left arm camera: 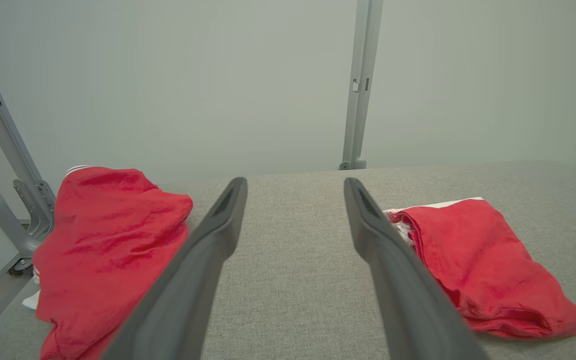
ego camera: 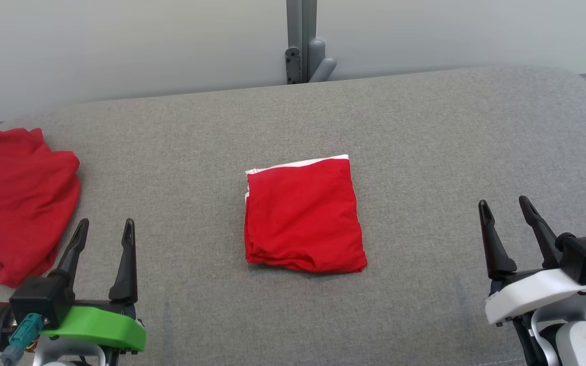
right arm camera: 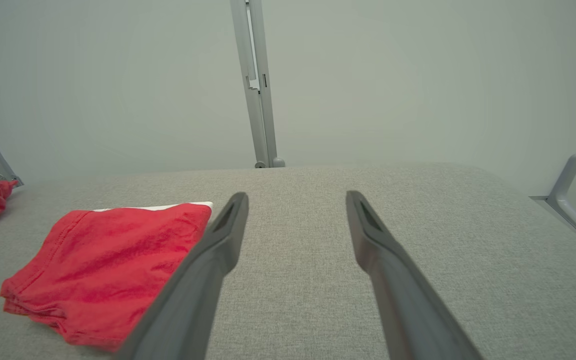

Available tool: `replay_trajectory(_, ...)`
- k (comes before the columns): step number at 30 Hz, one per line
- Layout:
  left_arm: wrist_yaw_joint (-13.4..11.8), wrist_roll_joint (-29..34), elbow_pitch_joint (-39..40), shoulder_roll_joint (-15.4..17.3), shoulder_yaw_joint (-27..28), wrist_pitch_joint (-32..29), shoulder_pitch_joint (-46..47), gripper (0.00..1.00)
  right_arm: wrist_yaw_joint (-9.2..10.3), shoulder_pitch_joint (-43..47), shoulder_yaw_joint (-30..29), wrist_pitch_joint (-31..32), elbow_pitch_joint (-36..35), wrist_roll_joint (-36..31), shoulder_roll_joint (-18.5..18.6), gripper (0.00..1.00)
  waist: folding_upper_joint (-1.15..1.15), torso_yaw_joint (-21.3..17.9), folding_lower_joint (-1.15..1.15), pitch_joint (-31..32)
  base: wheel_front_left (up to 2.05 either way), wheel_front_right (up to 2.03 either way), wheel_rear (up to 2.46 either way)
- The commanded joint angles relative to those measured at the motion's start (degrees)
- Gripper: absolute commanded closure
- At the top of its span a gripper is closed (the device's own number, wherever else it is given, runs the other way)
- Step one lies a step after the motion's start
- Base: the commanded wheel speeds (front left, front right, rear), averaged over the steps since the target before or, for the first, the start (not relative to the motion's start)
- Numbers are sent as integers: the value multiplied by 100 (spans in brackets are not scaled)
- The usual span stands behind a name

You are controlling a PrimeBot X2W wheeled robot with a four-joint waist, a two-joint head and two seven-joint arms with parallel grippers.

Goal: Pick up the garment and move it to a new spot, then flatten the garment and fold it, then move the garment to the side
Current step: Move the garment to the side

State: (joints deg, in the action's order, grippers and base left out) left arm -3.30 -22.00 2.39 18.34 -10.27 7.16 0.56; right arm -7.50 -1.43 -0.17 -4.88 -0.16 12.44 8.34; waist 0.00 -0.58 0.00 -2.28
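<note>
Red folded cloth garment (ego camera: 304,218): lying as a compact rectangle in the middle of the grey fabric-covered surface (ego camera: 425,127), showing a strip of white trim along its far edge and looking already flattened and folded. Sitting well apart from both grippers and being touched by neither, so seemingly waiting only for the move to the side. Left gripper (ego camera: 106,222), black and two-fingered on a green mount: hanging low at the near left, standing wide open and holding nothing. Right gripper (ego camera: 504,201), the same black fingers on a white mount: hanging at the near right, likewise gaping and carrying nothing. Flanking the bundle evenly like this, probably keeping it unobstructed for the head camera and leaving either arm free to reach in. Crumpled red cloth heap (ego camera: 18,198): sprawling loose at the surface's far left edge, just beyond the left gripper, possibly marking where garments are being put aside, though not telling for sure. Needing a low pinch across all the layers, or risking the folds falling open while being lifted.
</note>
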Motion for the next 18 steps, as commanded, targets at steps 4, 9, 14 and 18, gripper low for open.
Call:
replay_trajectory(4, -44, -41, 28, 35, -12, 24, -1, 0, 2, -4, -25, 3, -33, -57, -9, 0, 0, 13, 0, -44, 0, 0, 0)
replay_trajectory(9, -75, -43, 32, 45, -17, 39, 33, 0, 2, -34, -36, -10, -18, -65, -20, 0, 0, 12, 0, -79, 0, 0, 0)
replay_trajectory(14, -84, -57, 20, 55, -27, 41, 57, 0, 2, -28, -41, -18, 1, -63, -33, 0, 0, 18, 0, -98, 0, 0, 0)
replay_trajectory(18, -94, -66, 16, 62, -34, 51, 80, 0, 2, -34, -47, -17, 10, -66, -38, 0, 0, 32, 0, -118, 0, 0, 0)
